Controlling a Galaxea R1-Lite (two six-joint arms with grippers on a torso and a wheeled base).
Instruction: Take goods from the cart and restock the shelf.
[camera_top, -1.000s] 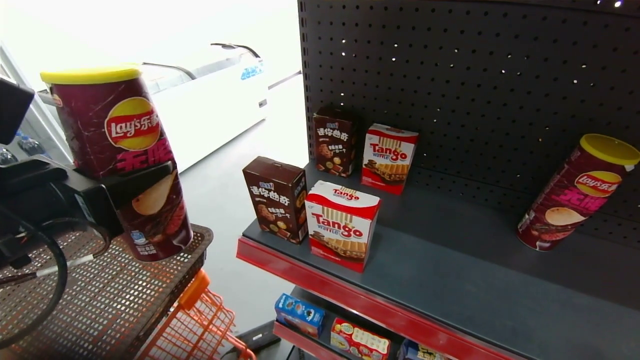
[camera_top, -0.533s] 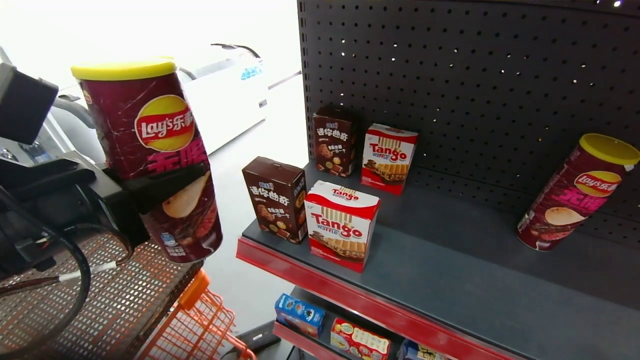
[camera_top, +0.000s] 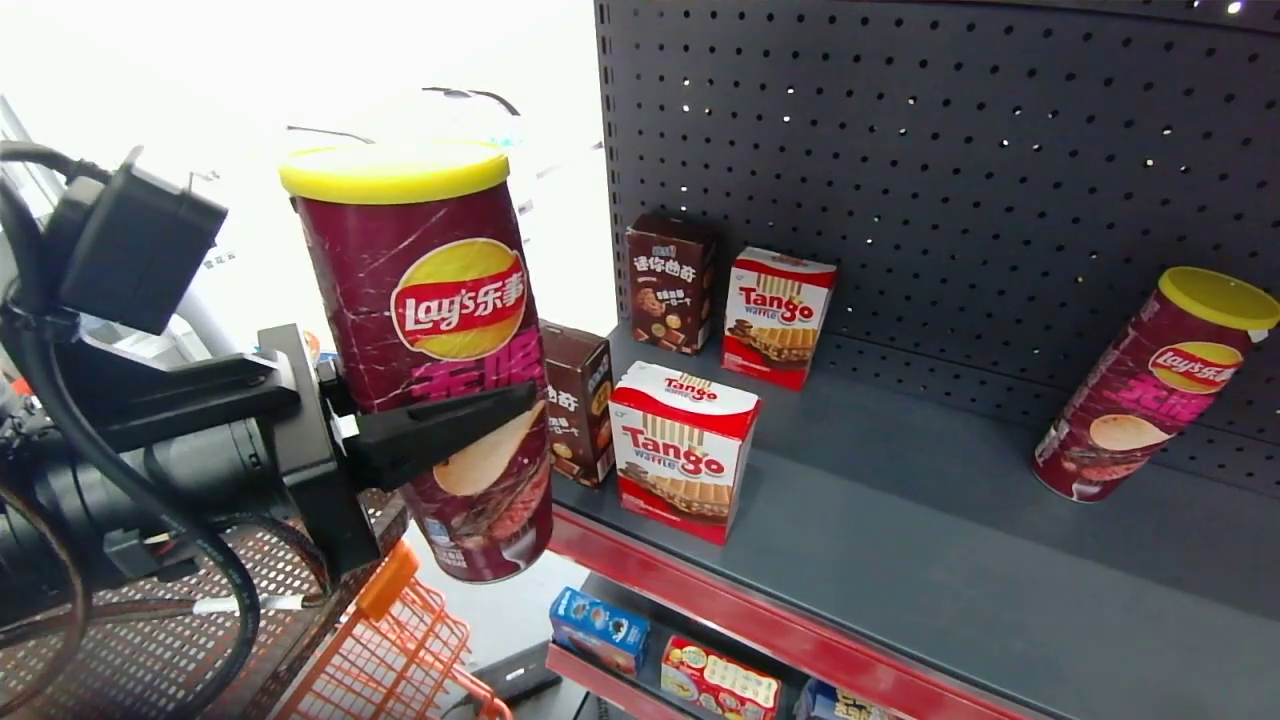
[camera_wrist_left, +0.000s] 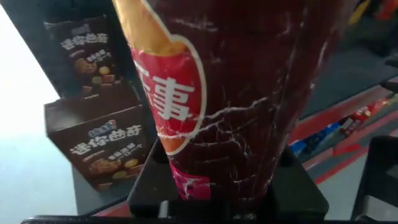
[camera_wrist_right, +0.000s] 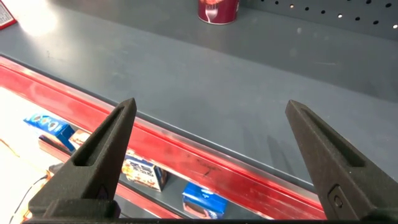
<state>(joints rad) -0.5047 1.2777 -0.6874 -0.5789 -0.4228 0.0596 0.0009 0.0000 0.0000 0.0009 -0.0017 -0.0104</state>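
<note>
Dark shelf (camera_top: 950, 560) with a red front lip, backed by a pegboard panel (camera_top: 950, 150); the orange cart (camera_top: 400, 650) stands off its left end. The left gripper (camera_top: 470, 430) holds a maroon chip canister (camera_top: 430, 340) upright, fingers clamped on its lower half, in the air between the cart and the shelf's left front corner. The right gripper (camera_wrist_right: 210, 109) hangs over the shelf's front edge, fingers spread wide and empty. A second canister (camera_top: 1150, 390) stands upright at the right rear. At the left end stand the front waffle box (camera_top: 680, 450) and rear waffle box (camera_top: 778, 315), with the front cookie box (camera_top: 578, 400) and rear cookie box (camera_top: 668, 282) just to their left.
</note>
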